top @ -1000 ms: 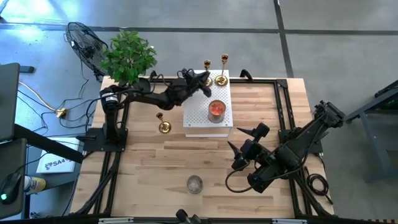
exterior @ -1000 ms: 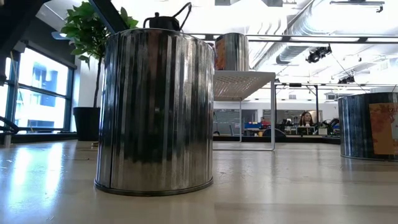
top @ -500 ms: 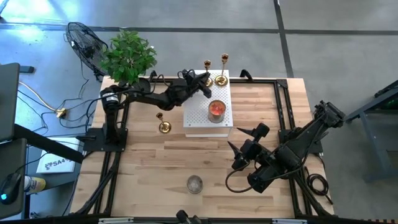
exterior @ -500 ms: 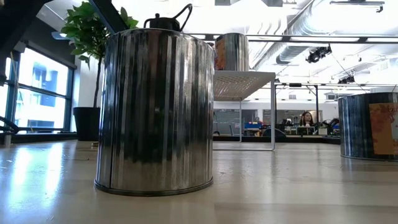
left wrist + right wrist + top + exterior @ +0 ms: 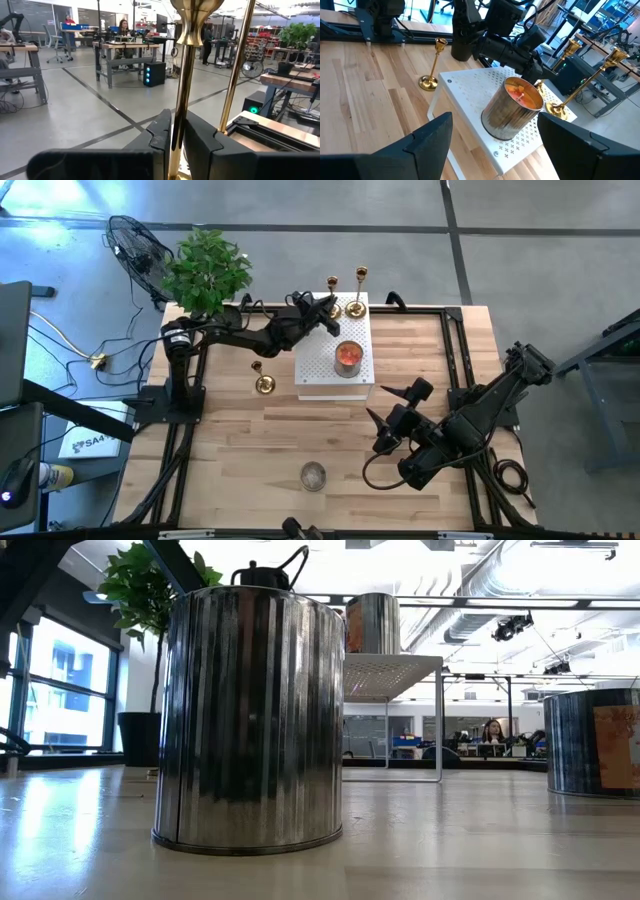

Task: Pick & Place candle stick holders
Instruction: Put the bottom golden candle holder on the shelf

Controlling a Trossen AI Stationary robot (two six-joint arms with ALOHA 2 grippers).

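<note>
Pinching a candle stick holder (image 5: 183, 95), the left end effector (image 5: 176, 131) grips its stem; right end effector (image 5: 495, 145) gapes, empty.

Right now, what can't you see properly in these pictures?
- Low view: the big metal tin up close hides every gold candlestick and part of the arms.
- Left wrist view: the held candlestick has its base hidden behind the fingers, and its cup runs off the picture's edge.
- High view: the left gripper covers the base of the candlestick it holds.

Bright, even overhead light; window glare sheens the worktop (image 5: 90, 830) (low view), and the near metal tin (image 5: 250, 710) looks slightly soft.
</note>
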